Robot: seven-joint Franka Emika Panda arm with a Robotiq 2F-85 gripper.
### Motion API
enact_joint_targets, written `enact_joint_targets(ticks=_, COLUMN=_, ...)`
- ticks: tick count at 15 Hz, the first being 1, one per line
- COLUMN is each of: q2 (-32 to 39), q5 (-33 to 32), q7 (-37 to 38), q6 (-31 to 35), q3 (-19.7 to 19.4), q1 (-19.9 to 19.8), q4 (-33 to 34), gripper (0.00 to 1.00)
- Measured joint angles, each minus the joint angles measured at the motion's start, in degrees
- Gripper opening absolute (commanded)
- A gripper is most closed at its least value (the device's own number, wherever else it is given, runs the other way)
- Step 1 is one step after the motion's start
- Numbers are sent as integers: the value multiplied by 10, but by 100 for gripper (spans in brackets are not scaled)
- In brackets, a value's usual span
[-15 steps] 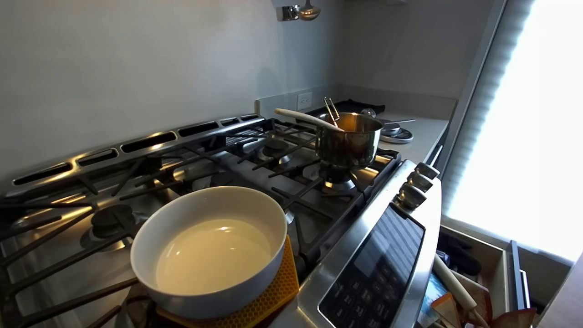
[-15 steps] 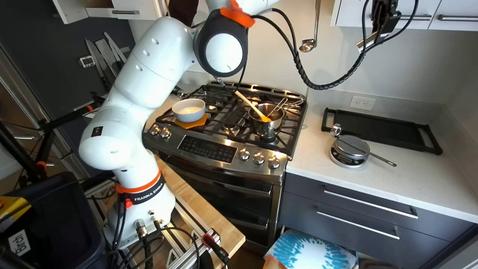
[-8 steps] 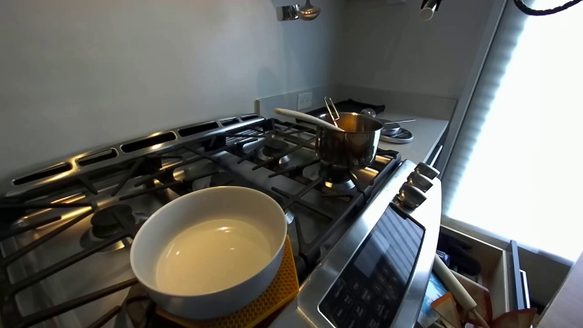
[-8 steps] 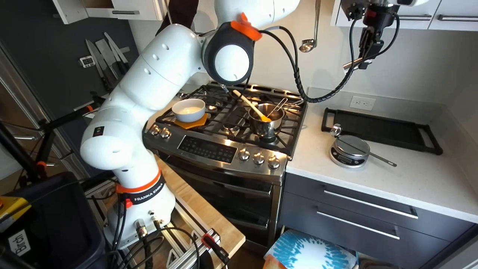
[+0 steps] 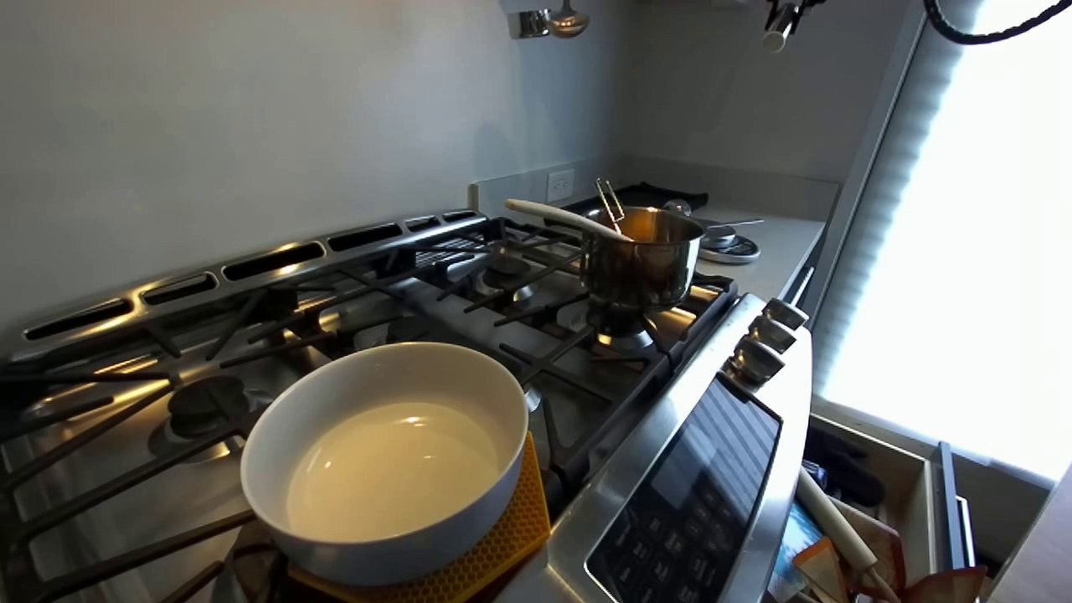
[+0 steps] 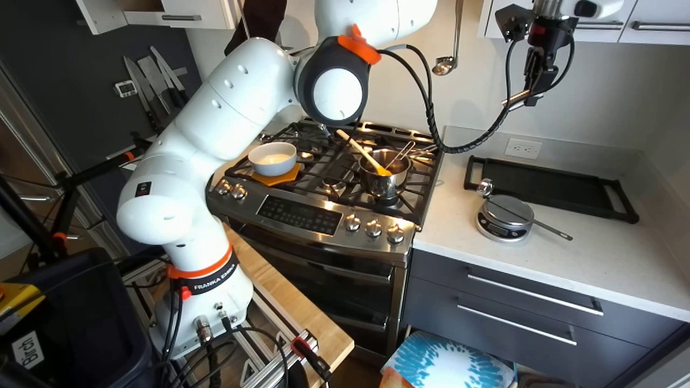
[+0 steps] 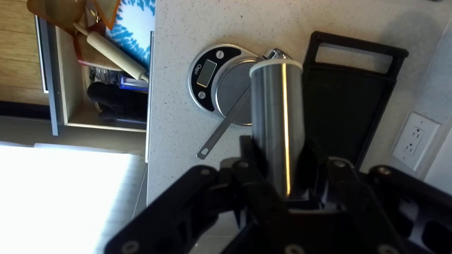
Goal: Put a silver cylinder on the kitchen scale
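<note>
Presently, the Robotiq gripper (image 7: 280,153) is clamped on the silver cylinder (image 7: 277,106), the fingers (image 7: 248,151) on opposite sides of its wall. The cylinder hangs over the counter (image 6: 604,253), with a long free end projecting past the fingers.

Governing relation: the kitchen scale (image 6: 501,229) lies below the gripper, well apart from it, and a little to the left in an exterior view. The cylinder's long axis runs left to right there, near level, its free end leftward and slightly lower; it does not stand upright over the platform (image 7: 231,84). Placement on its side appears to require descent plus a small leftward correction; placement on end would also require a wrist rotation.

Arm pose: the Panda arm (image 6: 210,113) stands on its base at near left, reaches high over the gas range (image 6: 299,214), passes out of sight at the top, and shows again at right with the wrist above and the fingers directed down. A cable (image 6: 455,151) loops to the left of the gripper and crosses in front of the cylinder; contact cannot be told.

Caution: a ladle (image 7: 226,123) lies across the platform, bowl at far left, handle tip at near right. The cylinder may meet the handle first and rock or roll. Beyond the scale, a black tray (image 6: 550,180) lies on the far side of the counter. On the gas range at left stand a saucepan (image 6: 384,186) and, farther left, a white bowl (image 6: 274,161).
</note>
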Motion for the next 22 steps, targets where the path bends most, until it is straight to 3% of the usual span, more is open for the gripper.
enact_joint_targets(ticks=10, q2=152, q5=1, q7=-15, q6=60, q3=5, q1=-16, q4=4, gripper=11)
enact_joint_targets(ticks=11, q2=166, q5=1, q7=-18, q6=60, q3=6, q1=-14, q4=4, gripper=36)
enact_joint_targets(ticks=14, q2=189, q5=2, q7=-20, q6=59, q3=10, q1=-13, q4=5, gripper=36)
enact_joint_targets(ticks=15, q2=190, q5=2, q7=-21, q6=59, q3=11, q1=-13, q4=6, gripper=11)
enact_joint_targets(ticks=18, q2=189, q5=4, q7=-37, q6=68, q3=16, q1=-13, q4=8, gripper=11)
enact_joint_targets(ticks=22, q2=208, q5=25, q7=-138, q6=127, q3=54, q1=-24, q4=6, gripper=11)
